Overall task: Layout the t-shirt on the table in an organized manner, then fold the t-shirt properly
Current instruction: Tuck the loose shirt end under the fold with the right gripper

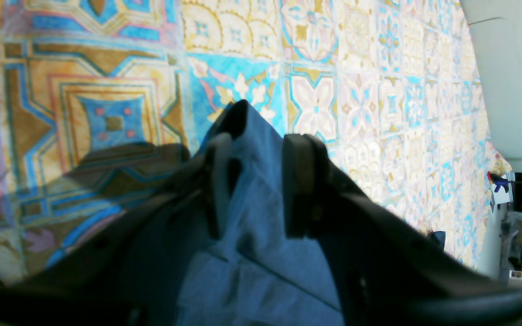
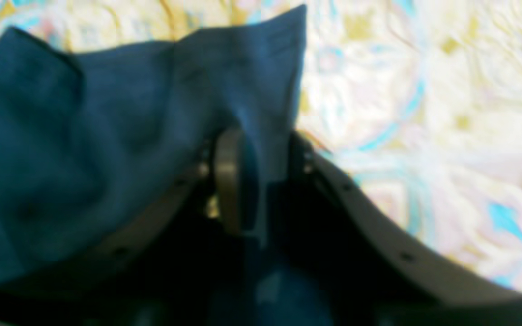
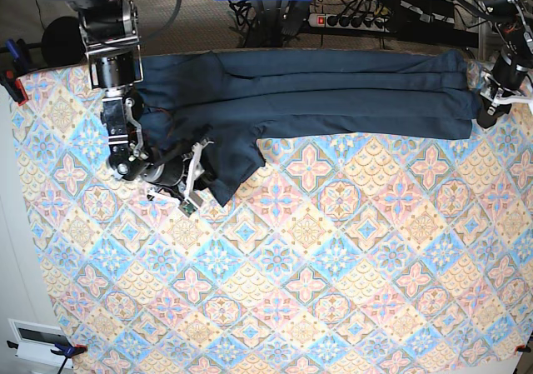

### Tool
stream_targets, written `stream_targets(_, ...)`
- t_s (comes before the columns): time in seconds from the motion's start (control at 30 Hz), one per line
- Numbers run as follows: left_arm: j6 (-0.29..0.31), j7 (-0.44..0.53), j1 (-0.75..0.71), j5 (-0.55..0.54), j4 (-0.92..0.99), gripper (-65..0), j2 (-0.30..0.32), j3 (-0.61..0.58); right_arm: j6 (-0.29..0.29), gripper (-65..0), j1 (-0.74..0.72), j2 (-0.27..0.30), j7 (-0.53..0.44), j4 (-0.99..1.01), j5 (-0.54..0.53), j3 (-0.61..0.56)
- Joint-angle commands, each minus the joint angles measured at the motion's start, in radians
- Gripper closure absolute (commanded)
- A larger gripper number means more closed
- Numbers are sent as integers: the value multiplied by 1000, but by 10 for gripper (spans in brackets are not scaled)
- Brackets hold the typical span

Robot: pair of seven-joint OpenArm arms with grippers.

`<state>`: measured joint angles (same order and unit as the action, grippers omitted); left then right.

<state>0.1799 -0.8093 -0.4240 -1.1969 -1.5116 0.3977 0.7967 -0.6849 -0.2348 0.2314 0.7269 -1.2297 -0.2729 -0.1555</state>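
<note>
Navy t-shirt (image 3: 316, 91) stretched lengthwise along surface (image 3: 333, 291) far edge btwn arms; left pincer (image 1: 254, 181) part open above cloth & right pincer (image 2: 261, 185) closing on cloth at opposite ends.

the table (image 3: 275, 291), covered in pastel diamond-tile cloth, bears the t-shirt (image 3: 316, 91) stretched along its far edge.

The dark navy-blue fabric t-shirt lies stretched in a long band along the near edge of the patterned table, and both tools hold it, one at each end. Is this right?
Not quite. The dark navy-blue fabric t-shirt lies along the far edge of the patterned table, not the near one, as the base view shows. Nor do both tools hold it: the left tool grips nothing, and the right tool is still closing on one end.
</note>
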Motion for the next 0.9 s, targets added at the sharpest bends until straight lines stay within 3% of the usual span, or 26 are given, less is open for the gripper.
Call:
stream_targets(0.0,8,12,0,-13,-17,-194,19,7,-13,-103,-5,1,30,-5,5,-3)
stream_targets(0.13,8,12,0,-13,-17,-194,19,7,-13,0,-5,1,35,-49,4,-2)
stream_targets(0.27,8,14,0,-13,-16,-194,19,7,-13,0,48,3,41,-223,1,12)
stream_targets(0.4,8,14,0,-13,-14,-194,19,7,-13,0,140,4,170,-462,-45,101)
stream_targets(0.53,8,14,1,-11,-14,-194,19,7,-13,0,226,4,225,-657,-95,129)
stream_targets(0.73,8,14,24,-10,-13,-194,19,5,-13,0,453,6,228,-773,-145,228)
stream_targets(0.87,8,11,27,-10,-13,-194,19,3,-13,0,516,23,228,-780,-237,304)
